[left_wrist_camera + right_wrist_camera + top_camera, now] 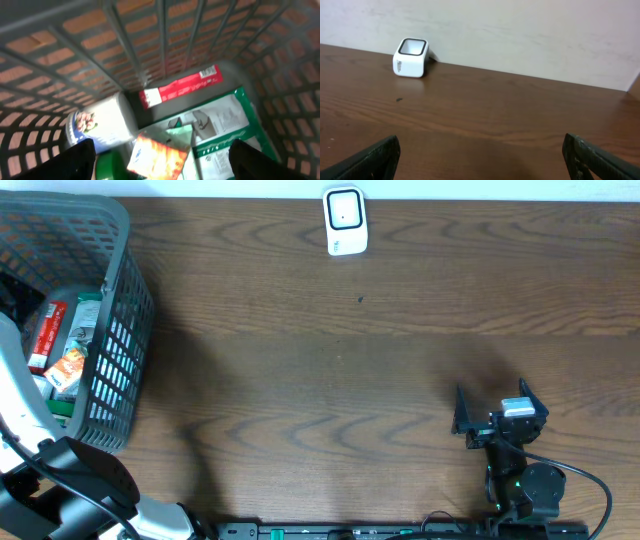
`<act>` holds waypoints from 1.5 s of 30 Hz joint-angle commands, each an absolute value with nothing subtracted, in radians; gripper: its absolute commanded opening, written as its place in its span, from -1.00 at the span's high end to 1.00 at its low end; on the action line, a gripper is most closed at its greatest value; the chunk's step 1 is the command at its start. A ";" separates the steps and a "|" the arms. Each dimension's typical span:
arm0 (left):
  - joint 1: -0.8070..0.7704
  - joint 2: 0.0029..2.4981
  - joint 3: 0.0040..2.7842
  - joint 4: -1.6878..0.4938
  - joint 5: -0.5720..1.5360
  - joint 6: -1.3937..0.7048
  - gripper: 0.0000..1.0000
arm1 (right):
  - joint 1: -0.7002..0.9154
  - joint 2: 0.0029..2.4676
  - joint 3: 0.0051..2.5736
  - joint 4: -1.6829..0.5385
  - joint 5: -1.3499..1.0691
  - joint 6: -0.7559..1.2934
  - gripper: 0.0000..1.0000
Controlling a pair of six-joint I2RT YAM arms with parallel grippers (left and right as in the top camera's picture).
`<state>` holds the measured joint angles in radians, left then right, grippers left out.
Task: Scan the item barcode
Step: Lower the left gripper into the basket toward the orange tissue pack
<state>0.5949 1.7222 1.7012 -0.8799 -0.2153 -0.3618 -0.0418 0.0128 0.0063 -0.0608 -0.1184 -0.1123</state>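
The left gripper (161, 150) could not be made out from overhead. Only its white arm showed, reaching into the grey basket (122, 250) at the table's (330, 370) left end. Inside the basket lay a red pack (47, 330), an orange packet (68, 366) and a green pouch (86, 318). The white scanner (345, 220) stood at the far edge, well apart from the basket. The right gripper (493, 400) hung over bare wood near the right front corner, its fingers spread wide and empty.

In the left wrist view, the left gripper's dark fingers (75, 160) stood wide apart at the lower corners, with nothing between them. They hovered inside the basket (75, 50), above the goods and touching none. The red pack (180, 86) lay flat against the far wall. The green pouch (220, 125) lay beside it on the right, and a white pack (97, 125) with a flower print sat on the left. The orange packet (157, 157) rested on top, between the fingers and below them.

In the right wrist view, the right gripper (480, 160) was also wide open and held nothing. Its fingers (375, 157) framed bare table (495, 115). The scanner (411, 57) stood far off to the left against the pale wall (520, 30), with its dark window facing up.
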 commanded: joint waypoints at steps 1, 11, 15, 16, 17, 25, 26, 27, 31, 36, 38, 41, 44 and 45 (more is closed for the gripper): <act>0.599 1.728 1.708 -0.854 -0.218 -0.352 -0.73 | -0.046 0.013 0.006 -0.064 -0.121 -0.098 -0.98; 0.599 1.728 1.706 -0.836 -0.141 -0.299 -0.84 | -0.046 0.013 0.006 -0.064 -0.121 -0.098 -0.98; 0.599 1.728 1.706 -0.846 -0.027 -0.300 -0.84 | -0.046 0.013 0.006 -0.064 -0.121 -0.098 -0.99; 0.599 1.728 1.706 -0.849 -0.009 -0.300 -0.83 | -0.046 0.013 0.006 -0.064 -0.121 -0.098 -0.99; 0.599 1.728 1.706 -0.854 0.002 -0.300 -0.83 | -0.046 0.013 0.006 -0.064 -0.121 -0.098 -0.99; 0.599 1.728 1.706 -0.858 0.009 -0.300 -0.83 | -0.046 0.013 0.006 -0.064 -0.121 -0.098 -0.98; 0.599 1.728 1.706 -0.857 0.009 -0.300 -0.84 | -0.046 0.013 0.006 -0.064 -0.121 -0.098 -0.98; 0.599 1.728 1.706 -0.857 0.009 -0.300 -0.83 | -0.046 0.013 0.006 -0.064 -0.121 -0.098 -0.99; 0.599 1.728 1.705 -0.863 0.009 -0.300 -0.83 | -0.046 0.013 0.006 -0.064 -0.121 -0.098 -0.98; 0.599 1.728 1.705 -0.874 0.009 -0.315 -0.83 | -0.046 0.013 0.006 -0.064 -0.121 -0.098 -0.98; 0.599 1.728 1.705 -0.873 0.010 -0.334 -0.84 | -0.046 0.013 0.006 -0.064 -0.121 -0.098 -0.98; 0.599 1.728 1.705 -0.873 0.013 -0.362 -0.83 | -0.046 0.013 0.006 -0.064 -0.121 -0.098 -0.99; 0.599 1.729 1.705 -0.872 0.012 -0.379 -0.83 | -0.046 0.013 0.006 -0.064 -0.121 -0.098 -0.99; 0.599 1.729 1.705 -0.873 0.012 -0.379 -0.83 | -0.046 0.013 0.006 -0.064 -0.121 -0.098 -0.99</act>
<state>0.5949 1.7226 1.7012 -0.8684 0.0021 -0.3489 -0.0418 0.0128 0.0063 -0.0608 -0.1181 -0.1123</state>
